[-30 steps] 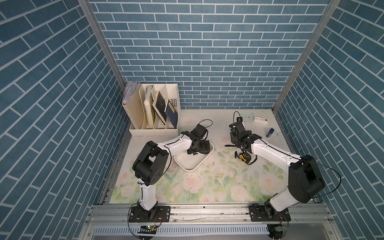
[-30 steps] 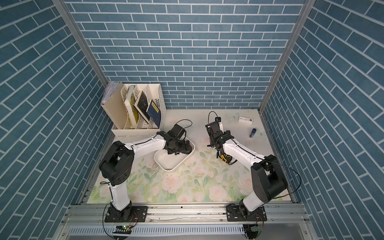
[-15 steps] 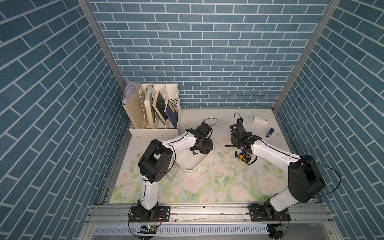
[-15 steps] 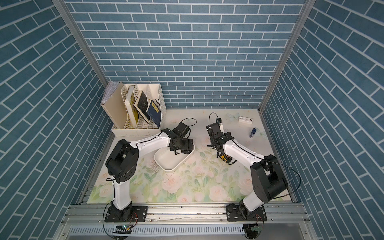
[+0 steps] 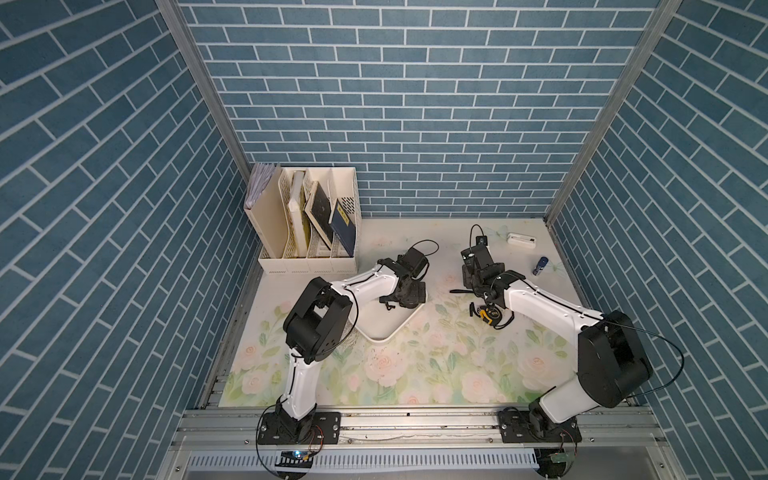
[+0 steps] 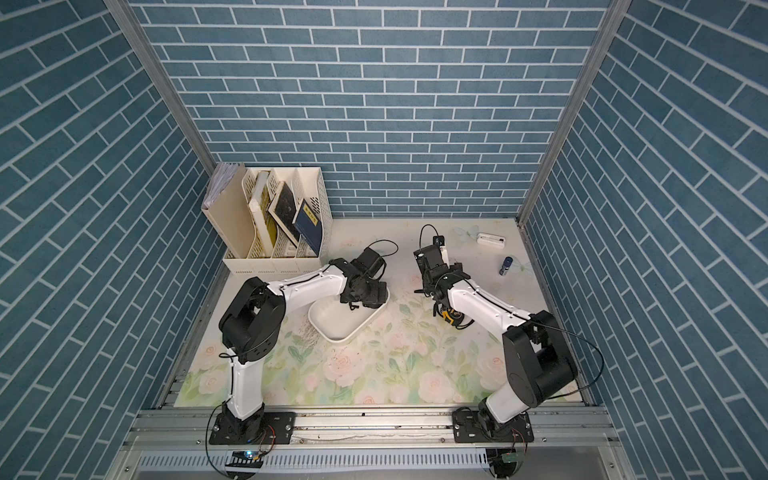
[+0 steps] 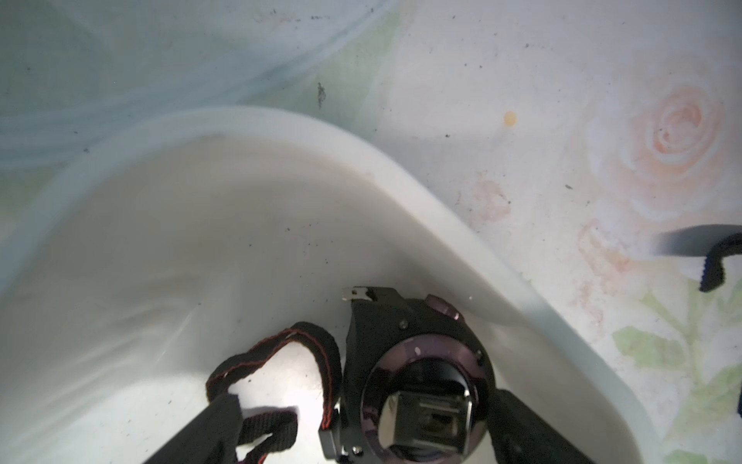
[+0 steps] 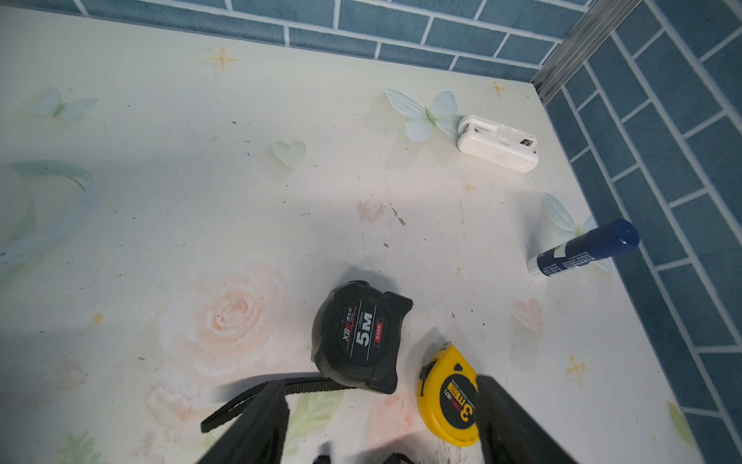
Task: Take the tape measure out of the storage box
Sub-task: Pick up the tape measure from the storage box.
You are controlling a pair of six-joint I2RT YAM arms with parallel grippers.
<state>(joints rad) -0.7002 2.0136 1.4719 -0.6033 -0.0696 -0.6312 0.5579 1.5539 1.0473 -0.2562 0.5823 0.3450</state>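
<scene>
Tape measure (image 7: 413,361) inside the storage box (image 7: 401,168), left gripper (image 7: 365,401) spread around it.

Black, with a red-stitched strap, the tape measure lies in the far corner of the white storage box, which sits left of the bench's (image 5: 415,374) middle. The left gripper straddles it with jaws wide apart, not clamped. The right gripper (image 8: 379,385) hangs with jaws apart and empty over the bench right of the middle. There a black 5M tape measure (image 8: 357,337) and a yellow tape measure (image 8: 445,397) lie just beside each other. A white case (image 8: 498,144) and a blue tube (image 8: 586,249) sit toward the back right corner.
</scene>
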